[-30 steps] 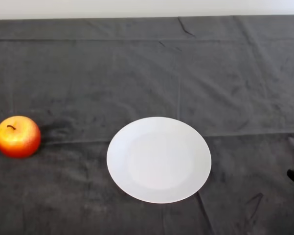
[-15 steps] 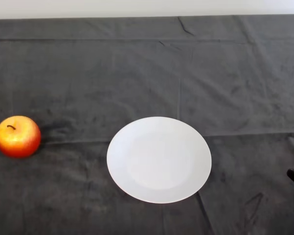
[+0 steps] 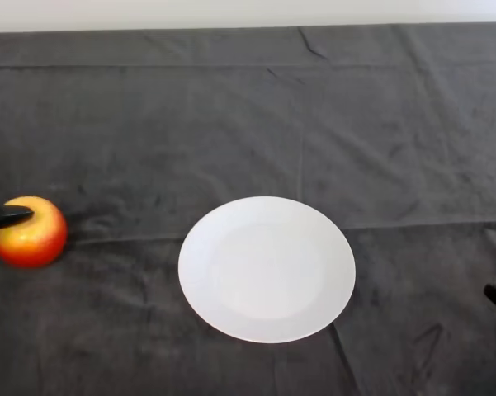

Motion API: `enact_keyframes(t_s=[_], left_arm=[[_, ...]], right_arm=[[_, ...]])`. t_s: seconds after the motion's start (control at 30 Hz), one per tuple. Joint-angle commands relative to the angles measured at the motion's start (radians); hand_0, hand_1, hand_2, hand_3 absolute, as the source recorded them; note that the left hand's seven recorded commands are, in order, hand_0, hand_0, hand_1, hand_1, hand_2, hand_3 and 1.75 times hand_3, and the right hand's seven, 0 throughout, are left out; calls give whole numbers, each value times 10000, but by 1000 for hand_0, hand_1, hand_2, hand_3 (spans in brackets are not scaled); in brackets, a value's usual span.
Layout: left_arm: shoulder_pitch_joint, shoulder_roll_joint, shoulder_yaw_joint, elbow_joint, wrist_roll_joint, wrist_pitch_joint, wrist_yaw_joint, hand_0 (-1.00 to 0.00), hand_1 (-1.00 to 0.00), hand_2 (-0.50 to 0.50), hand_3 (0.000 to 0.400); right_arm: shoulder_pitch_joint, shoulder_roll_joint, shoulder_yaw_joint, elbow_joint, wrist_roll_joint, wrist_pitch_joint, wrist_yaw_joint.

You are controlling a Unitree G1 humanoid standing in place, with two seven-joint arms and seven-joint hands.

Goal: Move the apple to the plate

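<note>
- Apple: a red and yellow fruit resting on the dark cloth at the far left of the scene. It sits well apart from the plate and about level with the plate's far half.
- Plate: white, round and shallow, lying flat on the cloth near the middle of the table. Nothing is on it, so the transfer is not yet done.
- Left hand: only a dark, tapered tip shows at the left edge, lying across the apple's upper left side. You cannot tell from this sliver whether it touches the fruit or hangs just over it. Nor can you tell whether the hand is spread, clenched or grasping.
- Handling, as a judgement: expect the apple to be firm and rigid, of moderate weight, with smooth, glossy skin that may slip under hard pads. Its round body will roll if you nudge it from one side only.
- Where to take hold: close on the widest band around the middle, with thumb and fingers on opposite sides. Avoid the sloping crown.
- Setting down: the plate is probably hard and brittle with a low rim, so lower the fruit onto its centre rather than dropping it. That should keep it from rolling off.
</note>
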Motion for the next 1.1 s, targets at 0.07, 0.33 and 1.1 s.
enact_keyframes(t_s=[0.07,0.33,1.1], left_arm=[[168,26,-152,-396,230,248,-307,0,0,0,0],[12,163,-210,-70,371,747,-731,0,0,0,0],[-932,-166,-570,2116,1563,-158,599,0,0,0,0]], right_arm=[[345,310,-58,130,209,353,131],[348,336,-99,121,171,380,160],[348,334,-99,118,171,389,159]])
